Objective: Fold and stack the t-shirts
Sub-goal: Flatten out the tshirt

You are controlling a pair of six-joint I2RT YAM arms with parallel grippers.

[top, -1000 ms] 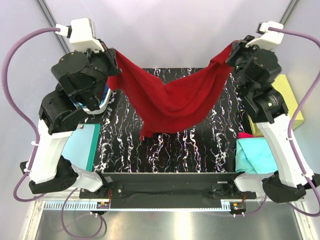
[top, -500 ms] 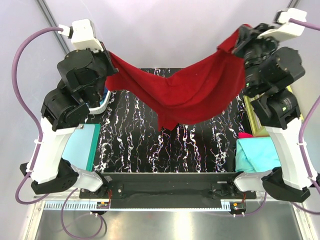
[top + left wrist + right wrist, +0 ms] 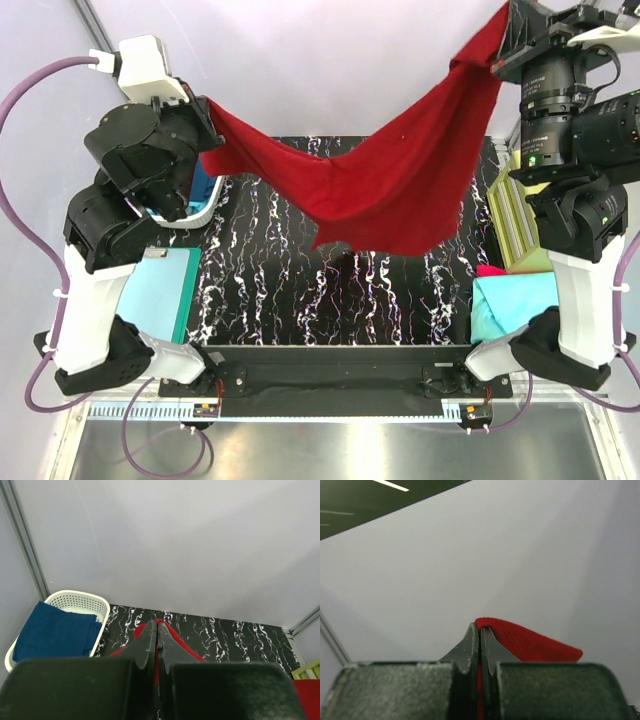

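Note:
A dark red t-shirt [image 3: 380, 185] hangs stretched in the air above the black marbled mat [image 3: 300, 290], sagging in the middle. My left gripper [image 3: 208, 110] is shut on its left corner, and red cloth [image 3: 172, 635] shows behind the closed tips [image 3: 158, 626]. My right gripper [image 3: 508, 25] is shut on the right corner, held much higher at the frame's top; a red fold [image 3: 530, 642] pokes out beside its tips [image 3: 480, 629]. A navy blue t-shirt [image 3: 55, 632] lies in a white basket [image 3: 75, 600]. Teal [image 3: 510, 305] and magenta [image 3: 490, 270] t-shirts lie at the right.
A pale-blue flat sheet [image 3: 160, 290] lies left of the mat. A yellow-green box [image 3: 512, 220] stands at the right behind my right arm. Grey walls close in the back and sides.
My right gripper has risen high toward the top right, pulling the red shirt's right corner up. The left gripper shifted slightly left. The shirt's hanging tail shifted above the mat.

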